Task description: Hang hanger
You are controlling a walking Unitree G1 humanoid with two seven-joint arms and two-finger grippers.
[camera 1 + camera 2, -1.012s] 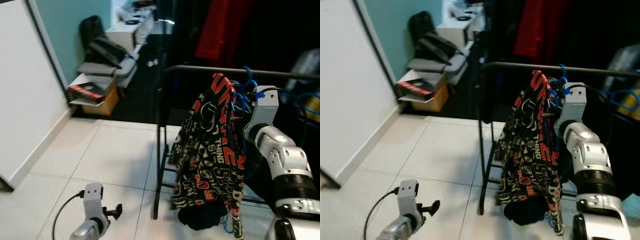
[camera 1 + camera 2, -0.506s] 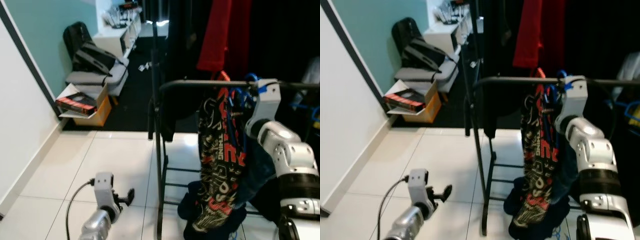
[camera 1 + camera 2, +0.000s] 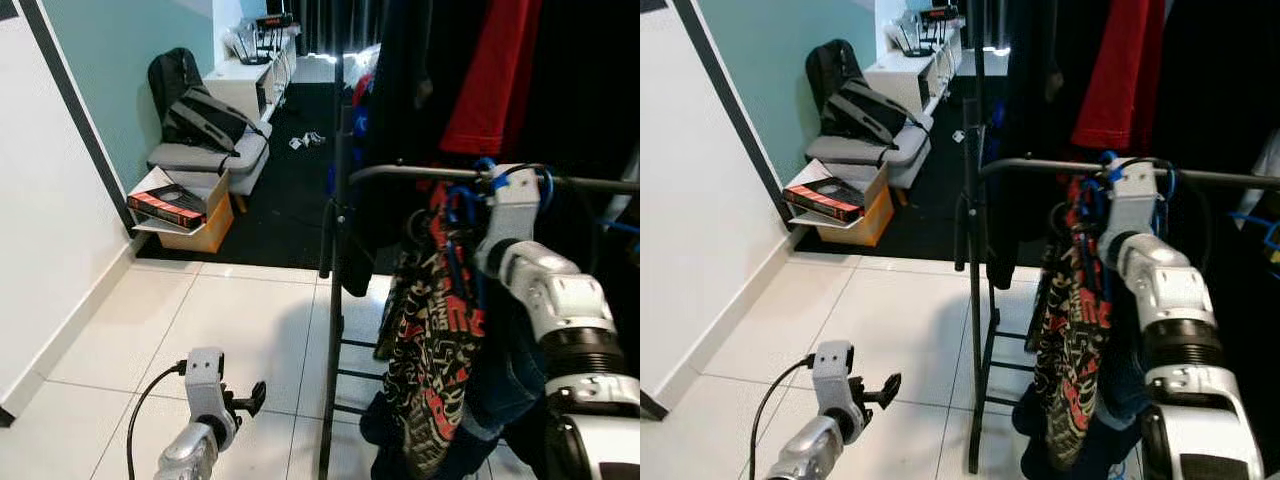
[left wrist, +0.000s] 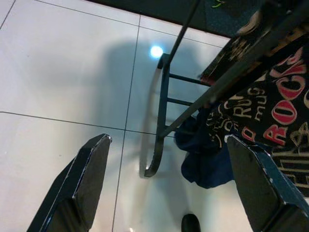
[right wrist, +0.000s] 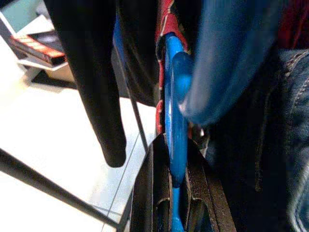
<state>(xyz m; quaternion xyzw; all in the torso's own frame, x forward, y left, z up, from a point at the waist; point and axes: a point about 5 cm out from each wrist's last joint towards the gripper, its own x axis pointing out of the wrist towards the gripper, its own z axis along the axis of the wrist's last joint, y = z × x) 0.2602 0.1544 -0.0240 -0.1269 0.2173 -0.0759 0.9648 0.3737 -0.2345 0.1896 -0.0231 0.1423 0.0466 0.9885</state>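
Note:
A blue plastic hanger (image 5: pixel 174 121) carries a black garment with red and white print (image 3: pixel 430 340). My right gripper (image 5: pixel 173 145) is shut on the hanger's blue bar, with one black finger on each side of it. The right arm (image 3: pixel 540 290) is raised so that its wrist sits just under the black rail (image 3: pixel 420 172) of the clothes rack. The hanger's hook is hidden among blue hangers and cloth there. My left gripper (image 4: pixel 167 139) hangs low over the white tiled floor (image 3: pixel 230 320), open and holding nothing.
Red and black clothes (image 3: pixel 490 80) hang on a higher rail behind the rack. Dark blue jeans (image 3: pixel 505 390) hang beside the printed garment. A cardboard box with a red book (image 3: pixel 165 205) and a chair with a grey backpack (image 3: pixel 205 120) stand at the left, beside a white wall (image 3: pixel 50 250).
The camera has moved nearer the rack and turned, so the whole scene has shifted. My right gripper stays shut on the hanger, its wrist now level with the rail. The left arm still hangs low.

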